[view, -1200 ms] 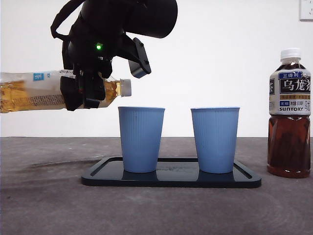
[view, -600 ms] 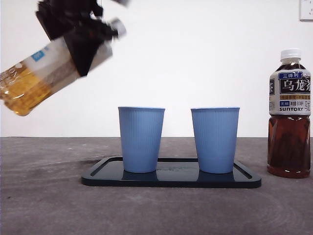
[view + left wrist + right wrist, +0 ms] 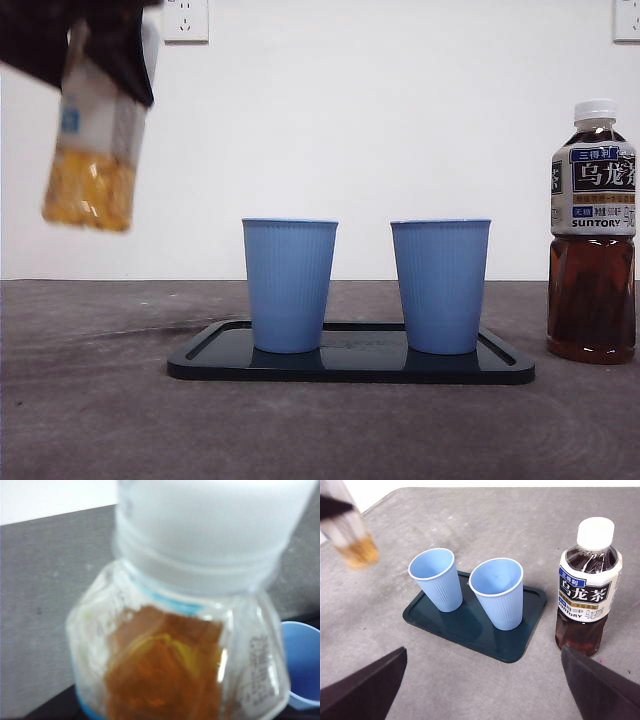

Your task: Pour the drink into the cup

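1 amber drink bottle (image 3: 92, 150), blurred, near upright, high at far left, clamped by left gripper (image 3: 85, 40) | 2 blue cups (image 3: 289, 284) (image 3: 440, 285) upright, side by side on dark tray (image 3: 350, 368) | 1 capped dark tea bottle (image 3: 592, 235) standing right of tray | right gripper (image 3: 482, 680) spread wide, holding nothing, above table (image 3: 100, 420)

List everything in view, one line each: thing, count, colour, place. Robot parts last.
Cups: two, light blue, upright side by side on the tray.
Tray: one, dark, on the table.
Dark tea bottle: one, brown with white cap, upright beside the tray.
Amber drink bottle: one, clear with white cap, held in the air off to the tray's side.
Table: one, grey.
Wall sockets: two, white, high on the wall.
Left gripper: black, gripping the amber drink bottle.
Right gripper: black, open above the table.
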Available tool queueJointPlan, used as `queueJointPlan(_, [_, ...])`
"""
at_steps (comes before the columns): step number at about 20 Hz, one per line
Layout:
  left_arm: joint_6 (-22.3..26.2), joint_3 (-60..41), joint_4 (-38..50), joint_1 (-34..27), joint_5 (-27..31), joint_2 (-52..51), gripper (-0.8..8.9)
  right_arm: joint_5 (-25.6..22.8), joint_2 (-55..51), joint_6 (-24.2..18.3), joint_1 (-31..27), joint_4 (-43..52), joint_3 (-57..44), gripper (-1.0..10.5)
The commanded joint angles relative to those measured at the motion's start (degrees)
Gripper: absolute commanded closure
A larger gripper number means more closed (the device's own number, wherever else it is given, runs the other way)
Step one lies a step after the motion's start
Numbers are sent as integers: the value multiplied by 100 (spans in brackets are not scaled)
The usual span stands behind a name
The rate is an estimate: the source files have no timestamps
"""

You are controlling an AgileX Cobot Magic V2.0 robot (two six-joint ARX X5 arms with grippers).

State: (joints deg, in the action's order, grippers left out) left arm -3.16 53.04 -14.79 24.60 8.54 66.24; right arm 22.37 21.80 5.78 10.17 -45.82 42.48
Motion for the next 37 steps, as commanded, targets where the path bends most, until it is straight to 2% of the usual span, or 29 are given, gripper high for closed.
queueJointPlan(1, [-256, -575, 1130, -22, -24, 52, 637, 13, 13, -50, 24, 35, 66, 453])
queueJointPlan(3, [-525, -901, 1552, -31, -24, 164, 637, 11, 13, -50, 24, 33, 66, 453])
queueJointPlan(12, [-597, -1080, 2653, -48, -24, 1001, 637, 11, 13, -46, 24, 33, 66, 453])
queueJointPlan(26, [-704, -1080, 2597, -39, -24, 1416, 621, 9, 13, -46, 24, 28, 66, 453])
queueJointPlan(27, [-704, -1080, 2590, -37, -24, 1429, 602, 9, 13, -46, 24, 26, 66, 453])
queueJointPlan(30, [-796, -1078, 2590, -20, -24, 1403, 466, 11, 13, -46, 24, 11, 66, 453])
queueJointPlan(33, [-831, -1078, 2470, -11, -24, 1329, 428, 9, 13, -46, 24, -85, 66, 453])
queueJointPlan(36, [-857, -1062, 2184, -11, -24, 1134, 294, 11, 13, -46, 24, -144, 66, 453])
queueJointPlan(37, [-896, -1058, 2002, -4, -24, 1027, 278, 11, 13, -46, 24, -142, 66, 453])
